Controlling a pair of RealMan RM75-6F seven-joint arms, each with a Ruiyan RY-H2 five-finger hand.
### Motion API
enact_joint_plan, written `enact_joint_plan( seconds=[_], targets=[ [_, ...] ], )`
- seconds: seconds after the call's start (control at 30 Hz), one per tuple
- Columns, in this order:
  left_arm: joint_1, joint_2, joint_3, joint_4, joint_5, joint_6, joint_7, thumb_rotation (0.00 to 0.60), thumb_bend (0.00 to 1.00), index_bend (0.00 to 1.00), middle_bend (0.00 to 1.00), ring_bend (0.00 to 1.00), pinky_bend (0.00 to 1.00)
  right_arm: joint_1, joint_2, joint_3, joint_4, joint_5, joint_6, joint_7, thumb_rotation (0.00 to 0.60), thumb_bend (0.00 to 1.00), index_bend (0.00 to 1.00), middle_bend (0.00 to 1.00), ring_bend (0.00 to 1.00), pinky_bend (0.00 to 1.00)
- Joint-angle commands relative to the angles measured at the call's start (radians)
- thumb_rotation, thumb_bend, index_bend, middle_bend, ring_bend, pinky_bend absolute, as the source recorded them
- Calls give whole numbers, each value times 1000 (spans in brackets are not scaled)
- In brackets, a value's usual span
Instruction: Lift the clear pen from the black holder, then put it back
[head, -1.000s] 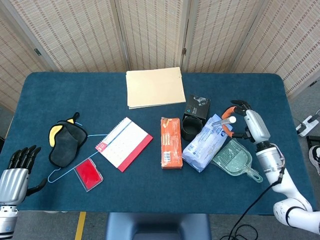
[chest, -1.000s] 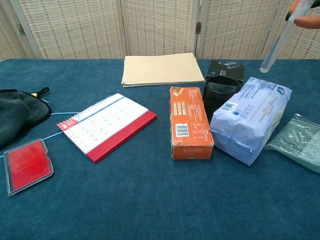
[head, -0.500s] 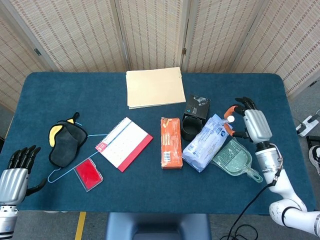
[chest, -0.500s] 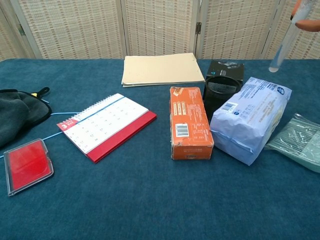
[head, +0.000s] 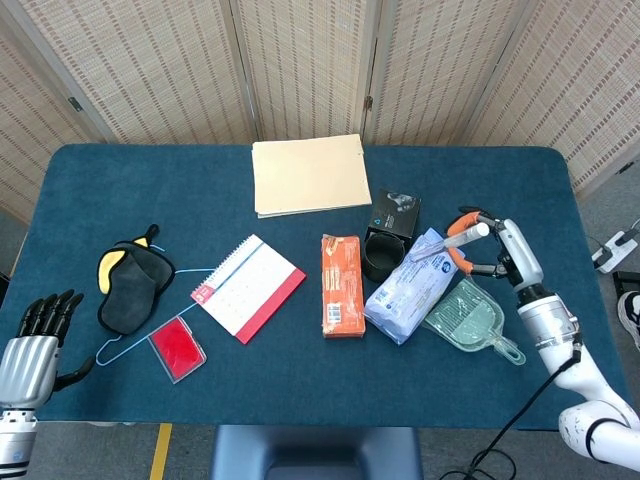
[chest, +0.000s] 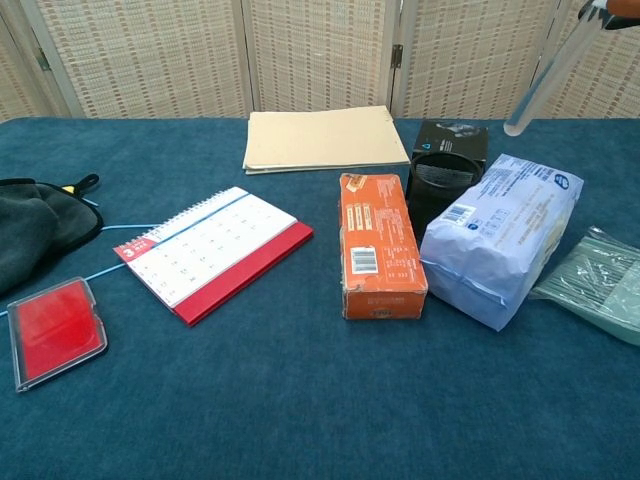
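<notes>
The clear pen (chest: 548, 75) hangs tilted in the air, its lower tip above and to the right of the black holder (chest: 438, 186). My right hand (head: 497, 250) pinches the pen (head: 462, 235) near its top; in the chest view only a fingertip shows at the upper right corner. The black holder (head: 378, 254) stands between the orange box and the blue-white packet, with nothing visible inside it. My left hand (head: 35, 340) hovers open above the table's near left corner, far from the holder.
An orange box (head: 341, 284) lies left of the holder, a blue-white packet (head: 410, 285) right of it, a small black box (head: 396, 212) behind it. A green dustpan (head: 468, 320) lies under my right hand. A folder (head: 309, 174), calendar (head: 248, 286), red case (head: 177, 348) and dark pouch (head: 131, 287) lie further left.
My right hand has tilted the pen less steeply and swung its lower tip left, closer to the holder. The left hand has not moved.
</notes>
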Motion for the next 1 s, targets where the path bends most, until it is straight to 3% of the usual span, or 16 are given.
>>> enact_joint_plan(
  seconds=[0.03, 0.13, 0.27, 0.37, 0.53, 0.77, 0.9, 1.0],
  targets=[
    [0, 0, 0, 0, -1, 0, 1, 600, 261, 113, 112, 77, 106, 9, -71, -28, 78, 9, 127, -465, 600, 463, 636, 403, 141, 79],
    [1, 0, 0, -1, -4, -1, 1, 600, 260, 113, 113, 77, 106, 18, -127, -34, 118, 11, 205, -634, 600, 463, 636, 404, 145, 79],
    [1, 0, 1, 0, -5, -1, 2, 600, 261, 113, 113, 77, 106, 22, -151, -27, 117, 26, 221, -656, 600, 463, 636, 405, 150, 79],
    [1, 0, 0, 0, -6, -1, 1, 600, 261, 113, 112, 77, 106, 19, -129, -16, 76, 49, 178, -569, 600, 463, 636, 406, 151, 79],
    [1, 0, 0, 2, -5, -1, -1, 600, 260, 113, 112, 78, 106, 5, -55, 11, -15, 74, 65, -314, 600, 463, 635, 407, 153, 79],
    [0, -1, 1, 2, -4, 0, -2, 600, 260, 113, 113, 77, 106, -17, 24, 33, -66, 32, -38, -7, 600, 463, 636, 410, 156, 80],
    [-1, -1, 1, 2, -2, -1, -1, 600, 261, 113, 112, 78, 106, -16, 34, 22, -38, 7, -44, 3, 600, 463, 636, 412, 159, 80],
    [-1, -2, 1, 1, -2, 0, 0, 600, 261, 113, 113, 77, 106, -7, 4, 5, 11, 7, 2, -130, 600, 463, 636, 412, 158, 81]
  ],
)
